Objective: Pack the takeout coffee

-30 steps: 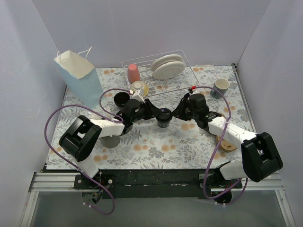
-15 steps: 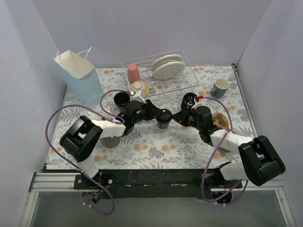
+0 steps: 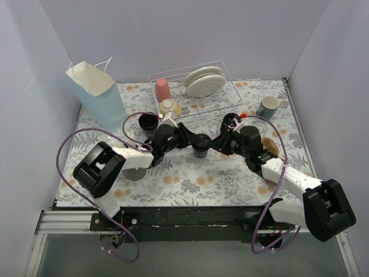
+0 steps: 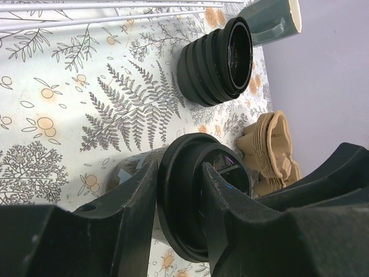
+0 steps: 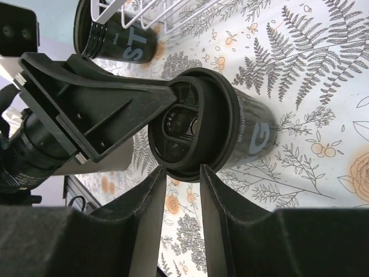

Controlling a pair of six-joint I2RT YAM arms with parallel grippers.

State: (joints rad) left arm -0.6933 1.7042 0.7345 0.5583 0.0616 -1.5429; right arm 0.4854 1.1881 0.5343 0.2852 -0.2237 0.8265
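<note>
Black cup [image 3: 201,142], fern-and-flower patterned white tablecloth [image 3: 184,179]

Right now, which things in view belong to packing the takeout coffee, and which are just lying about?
For the job: lidded cup held by the left end effector; open black cup; stack of lids; cardboard carriers; paper bag, probably for packing.
Just lying about: dish rack; plates; pink cup; blue-grey mug; grey metal cup.

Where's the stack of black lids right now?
In the top view, the stack of black lids sits right of centre, just off the dish rack's near right corner, with the blue-grey mug farther right.
</note>
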